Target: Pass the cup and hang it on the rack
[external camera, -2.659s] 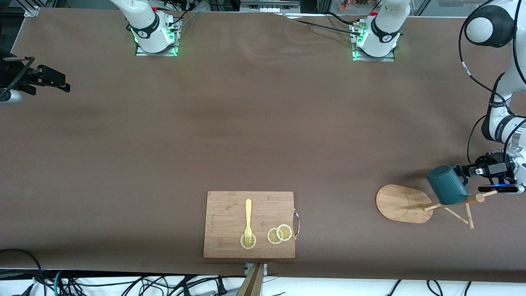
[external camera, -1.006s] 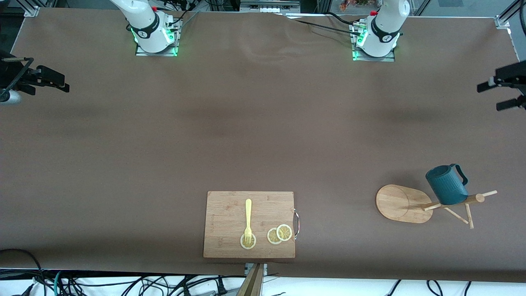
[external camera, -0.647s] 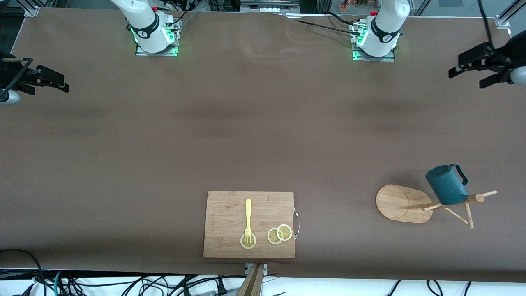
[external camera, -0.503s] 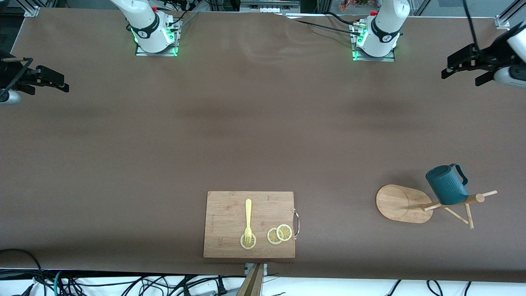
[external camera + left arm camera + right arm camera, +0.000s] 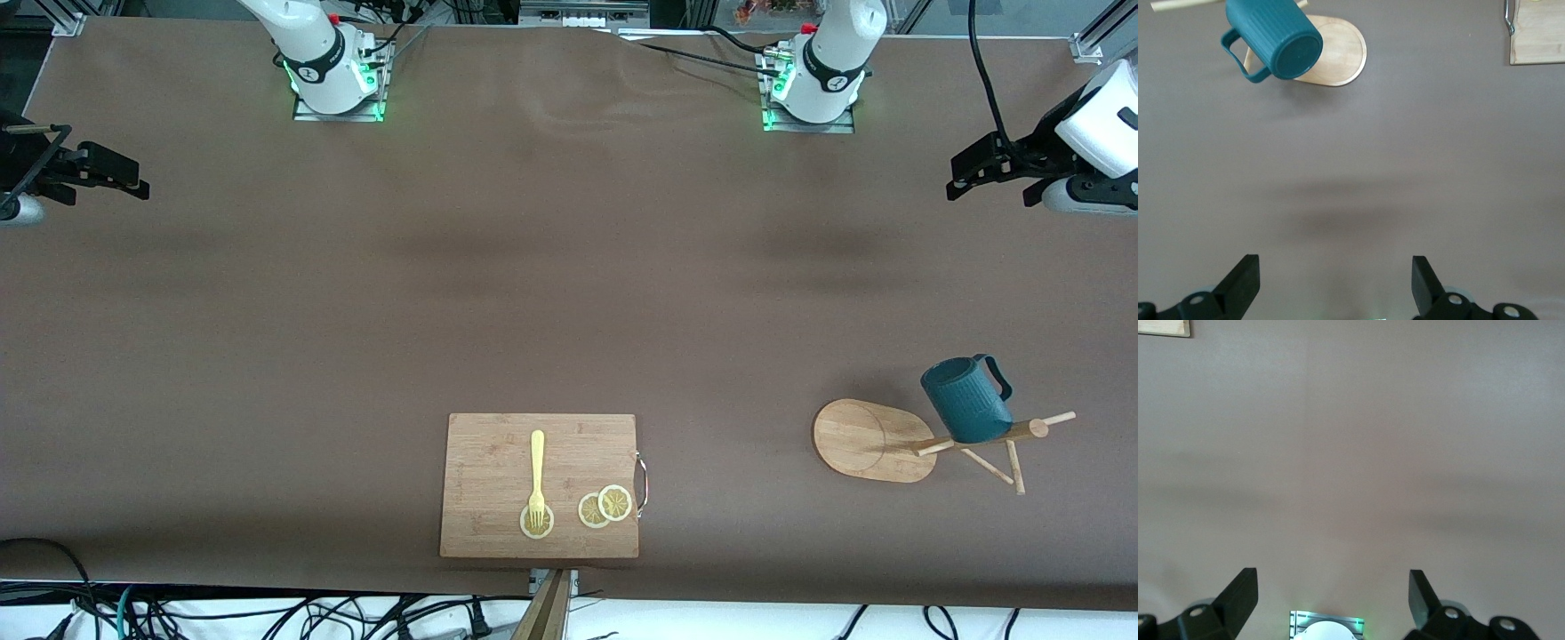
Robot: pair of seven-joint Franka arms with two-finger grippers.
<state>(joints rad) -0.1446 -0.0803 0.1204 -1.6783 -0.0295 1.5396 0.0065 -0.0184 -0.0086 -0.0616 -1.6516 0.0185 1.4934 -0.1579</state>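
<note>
The dark teal cup (image 5: pixel 967 402) hangs by its handle on a peg of the bamboo rack (image 5: pixel 867 440), near the front camera toward the left arm's end of the table. Nothing holds it. In the left wrist view the cup (image 5: pixel 1275 40) and the rack's oval base (image 5: pixel 1338 50) show well away from my left gripper (image 5: pixel 1336 287). My left gripper (image 5: pixel 989 188) is open and empty, in the air over bare table at that end. My right gripper (image 5: pixel 111 180) waits open and empty over the right arm's end; its wrist view shows the gripper (image 5: pixel 1333 603) above bare table.
A wooden cutting board (image 5: pixel 480 484) with a yellow fork (image 5: pixel 537 476) and lemon slices (image 5: pixel 605 507) lies near the front edge, mid-table. The arm bases (image 5: pixel 333 76) stand along the edge farthest from the camera. Cables hang past the front edge.
The left gripper, earlier at the cup's handle, has let go and drawn up and away over the left arm's end of the table. Cup, rack and right arm have not moved.
</note>
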